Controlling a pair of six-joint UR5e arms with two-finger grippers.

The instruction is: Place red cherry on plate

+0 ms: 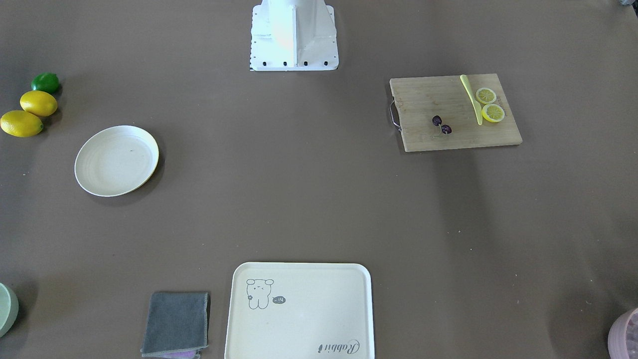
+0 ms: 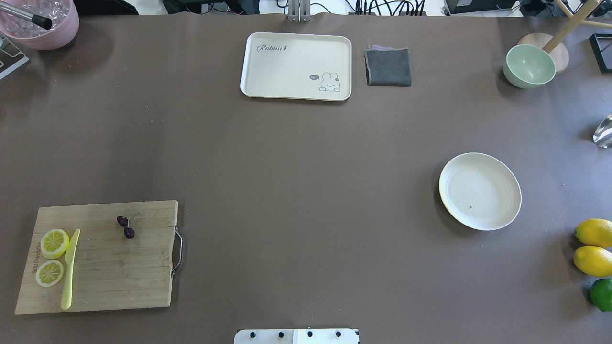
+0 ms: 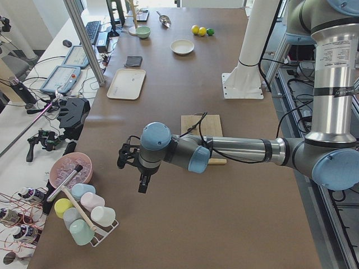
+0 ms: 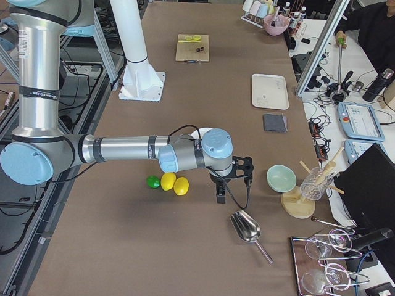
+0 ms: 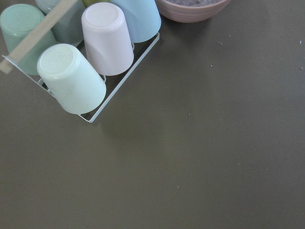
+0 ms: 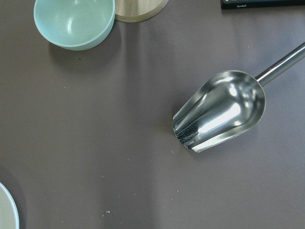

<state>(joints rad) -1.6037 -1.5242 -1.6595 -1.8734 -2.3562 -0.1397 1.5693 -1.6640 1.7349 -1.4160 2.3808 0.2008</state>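
The red cherry (image 1: 441, 124) (image 2: 126, 227), two small dark fruits on thin stems, lies on a wooden cutting board (image 1: 448, 99) (image 2: 105, 267). The plate (image 1: 116, 160) (image 2: 479, 191) (image 3: 183, 47) is round, cream-white and bare, and stands far across the table from the board. My left gripper (image 3: 134, 171) hangs past the board over the table's left end, by a cup rack. My right gripper (image 4: 231, 185) hangs over the right end near a metal scoop. Both show only in the side views, so I cannot tell whether they are open or shut.
Two lemon slices (image 2: 52, 255) and a yellow knife (image 2: 70, 270) share the board. A cream tray (image 2: 296, 66) and grey cloth (image 2: 388, 67) sit at the far edge. Lemons and a lime (image 2: 600, 291), a green bowl (image 2: 529, 66), the scoop (image 6: 221, 109) and the cup rack (image 5: 81, 57) stand at the ends.
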